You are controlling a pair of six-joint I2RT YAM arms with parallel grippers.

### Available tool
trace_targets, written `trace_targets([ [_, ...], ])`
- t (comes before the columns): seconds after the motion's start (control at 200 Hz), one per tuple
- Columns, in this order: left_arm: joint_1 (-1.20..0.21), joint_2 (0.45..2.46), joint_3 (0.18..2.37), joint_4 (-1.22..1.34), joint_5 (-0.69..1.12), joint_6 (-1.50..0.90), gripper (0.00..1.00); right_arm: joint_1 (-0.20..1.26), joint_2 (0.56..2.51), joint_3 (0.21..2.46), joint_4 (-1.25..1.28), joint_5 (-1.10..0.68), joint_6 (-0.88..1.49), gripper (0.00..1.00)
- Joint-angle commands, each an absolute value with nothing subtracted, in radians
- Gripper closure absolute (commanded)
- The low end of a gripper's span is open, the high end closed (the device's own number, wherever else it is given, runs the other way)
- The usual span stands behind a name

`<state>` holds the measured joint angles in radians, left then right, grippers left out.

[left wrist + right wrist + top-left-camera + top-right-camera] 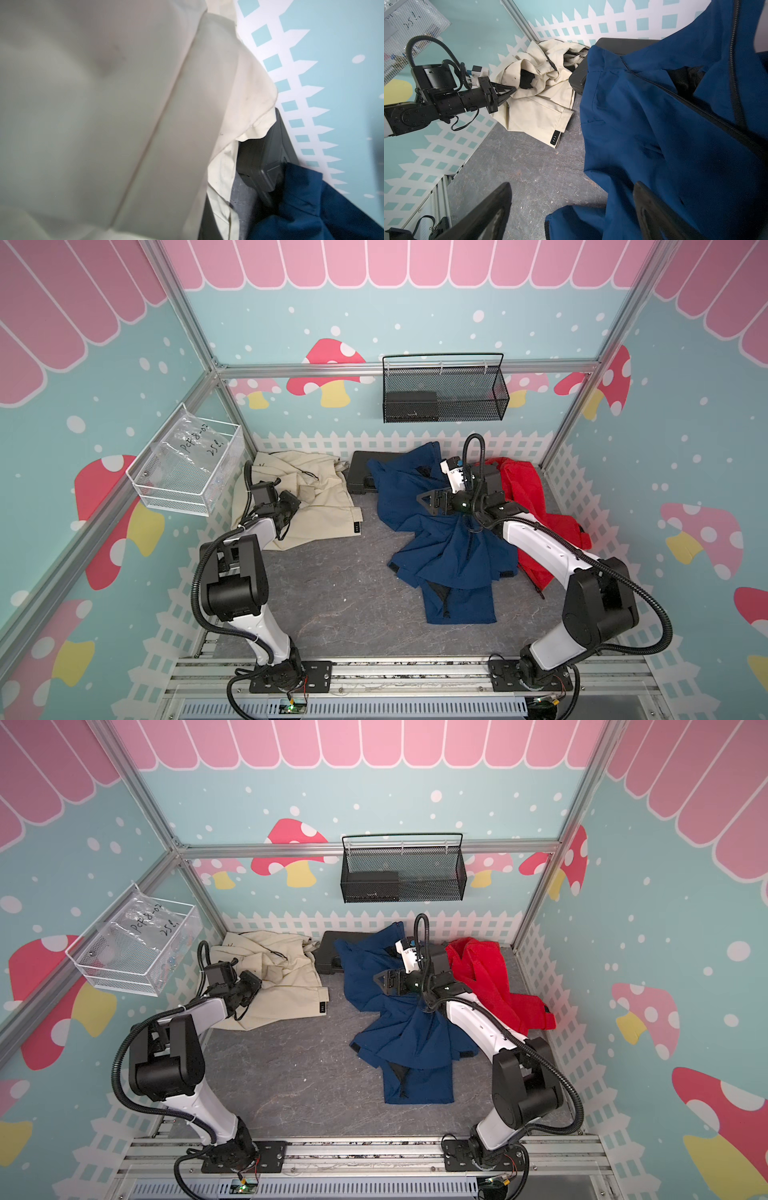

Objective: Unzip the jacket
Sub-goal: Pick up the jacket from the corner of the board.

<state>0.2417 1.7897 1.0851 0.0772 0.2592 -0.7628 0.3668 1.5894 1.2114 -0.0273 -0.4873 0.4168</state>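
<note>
Three jackets lie on the grey floor: a beige jacket (320, 506) (286, 990) at the back left, a blue jacket (449, 556) (411, 1040) in the middle and a red jacket (536, 497) at the back right. My left gripper (292, 502) (513, 89) is shut, with its tip pinched into a fold of the beige jacket. Beige cloth (104, 104) fills the left wrist view and hides the jaws. My right gripper (422, 502) (571, 209) hangs open over the blue jacket (654, 124), holding nothing. The blue jacket's dark zipper (735, 62) shows in the right wrist view.
A black case (360, 479) (266, 155) lies against the back wall between the beige and blue jackets, partly under the blue one. A black mesh basket (444, 393) hangs on the back wall and a white wire basket (187, 472) on the left wall. Bare grey floor (332, 593) lies in front.
</note>
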Motion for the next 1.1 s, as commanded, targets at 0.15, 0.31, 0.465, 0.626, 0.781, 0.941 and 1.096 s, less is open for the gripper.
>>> trace_targets([
  [0.15,0.239,1.61,1.134,-0.074,0.361,-0.715,1.0,0.371,1.622,1.244,-0.006,-0.516,0.347,0.09],
  [0.31,0.206,1.442,1.206,-0.215,0.395,-0.661,1.0,0.389,1.678,1.278,0.008,-0.605,0.273,0.12],
  [0.465,0.154,1.312,1.283,-0.27,0.375,-0.639,1.0,0.437,1.709,1.29,0.074,-0.671,0.205,0.13],
  [0.626,0.135,1.254,1.366,-0.267,0.416,-0.683,1.0,0.485,1.695,1.232,0.239,-0.725,0.163,0.16],
  [0.781,0.125,1.228,1.455,-0.26,0.464,-0.711,1.0,0.516,1.666,1.111,0.482,-0.779,0.123,0.18],
  [0.941,0.117,1.236,1.577,-0.259,0.525,-0.721,1.0,0.549,1.666,1.04,0.631,-0.785,0.074,0.2],
  [1.096,0.084,1.288,1.753,-0.259,0.572,-0.727,1.0,0.581,1.687,1.045,0.662,-0.772,0.039,0.2],
])
